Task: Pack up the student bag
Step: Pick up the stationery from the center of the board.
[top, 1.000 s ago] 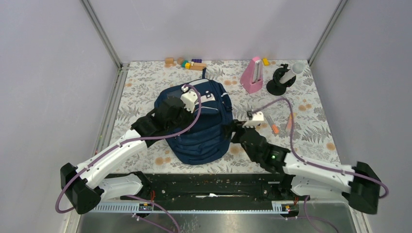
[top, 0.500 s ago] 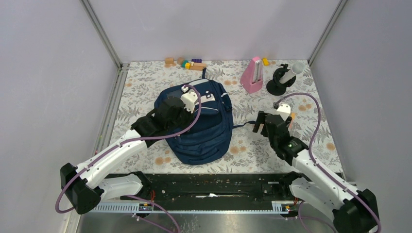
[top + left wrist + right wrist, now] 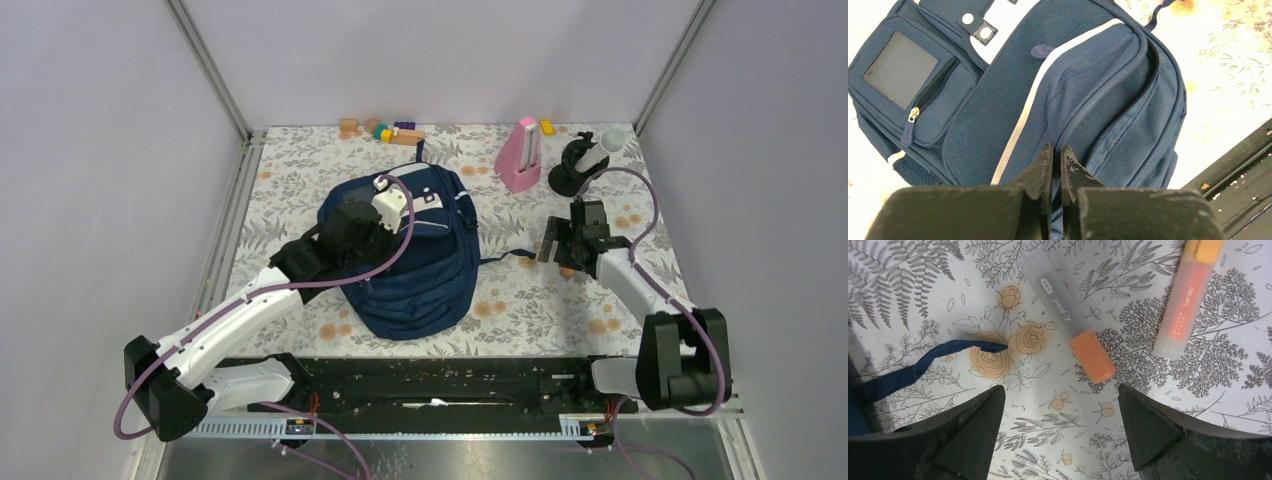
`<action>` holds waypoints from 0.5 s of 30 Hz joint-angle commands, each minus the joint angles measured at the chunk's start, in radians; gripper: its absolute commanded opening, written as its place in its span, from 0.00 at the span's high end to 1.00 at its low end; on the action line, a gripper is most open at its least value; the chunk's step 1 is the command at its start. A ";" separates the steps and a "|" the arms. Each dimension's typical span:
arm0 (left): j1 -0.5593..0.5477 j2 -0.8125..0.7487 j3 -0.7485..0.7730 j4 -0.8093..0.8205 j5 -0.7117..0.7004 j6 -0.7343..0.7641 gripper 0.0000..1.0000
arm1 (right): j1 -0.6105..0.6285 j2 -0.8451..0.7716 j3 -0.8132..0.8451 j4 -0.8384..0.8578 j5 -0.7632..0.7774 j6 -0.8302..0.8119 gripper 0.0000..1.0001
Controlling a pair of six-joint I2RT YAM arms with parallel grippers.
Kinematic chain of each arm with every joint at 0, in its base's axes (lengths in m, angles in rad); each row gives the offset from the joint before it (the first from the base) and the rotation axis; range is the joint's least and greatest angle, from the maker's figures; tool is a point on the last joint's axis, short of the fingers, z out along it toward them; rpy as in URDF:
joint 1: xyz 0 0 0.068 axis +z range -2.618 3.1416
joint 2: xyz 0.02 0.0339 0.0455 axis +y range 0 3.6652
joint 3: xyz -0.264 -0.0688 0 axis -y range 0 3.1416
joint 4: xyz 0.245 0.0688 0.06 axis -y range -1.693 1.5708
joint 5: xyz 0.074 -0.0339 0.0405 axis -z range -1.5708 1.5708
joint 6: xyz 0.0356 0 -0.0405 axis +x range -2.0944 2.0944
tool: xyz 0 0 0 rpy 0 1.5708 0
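Swung away from the bag's right flank within the last second, now hanging over the flowered tablecloth (image 3: 1148, 450): right gripper (image 3: 1060, 395), fingers wide apart, nothing between them. No change on the other side: left gripper (image 3: 1057, 160) pressed together, seemingly pinching a fold of the large navy blue fabric backpack with thin white stripes (image 3: 410, 265), lying flat at mid-table, well apart from the pens.

For the step in hand, probably picking the grey translucent highlighter with the orange cap (image 3: 1068, 315):
- Lower straight over its middle.
- Turn the wrist a little, to close across the barrel and not along it.
- Keep clear of the loose navy strap end (image 3: 933, 360) on one side and of the second orange highlighter (image 3: 1188, 295) near on the other.

In the backpack: main zipper (image 3: 1143, 85) partly open, inside dark, contents not possible to tell. Front pocket with the pale patch (image 3: 900, 67) zipped shut.
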 commanded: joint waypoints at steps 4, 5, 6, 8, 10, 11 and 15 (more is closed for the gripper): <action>0.005 -0.020 0.039 0.060 0.006 -0.029 1.00 | -0.012 0.125 0.128 -0.100 0.000 -0.105 0.11; 0.005 -0.020 0.039 0.059 0.008 -0.031 1.00 | -0.013 0.138 0.136 -0.100 0.006 -0.108 0.11; 0.005 -0.020 0.040 0.059 0.009 -0.031 1.00 | -0.016 0.153 0.143 -0.099 0.003 -0.113 0.11; 0.005 -0.024 0.041 0.059 0.010 -0.031 1.00 | -0.020 0.189 0.167 -0.111 -0.012 -0.116 0.11; 0.004 -0.027 0.040 0.059 0.009 -0.031 1.00 | -0.024 0.224 0.186 -0.121 -0.022 -0.119 0.11; 0.004 -0.028 0.039 0.059 0.009 -0.031 1.00 | -0.025 0.240 0.196 -0.125 -0.026 -0.121 0.12; 0.005 -0.028 0.039 0.059 0.008 -0.029 1.00 | -0.030 0.297 0.225 -0.137 -0.047 -0.128 0.12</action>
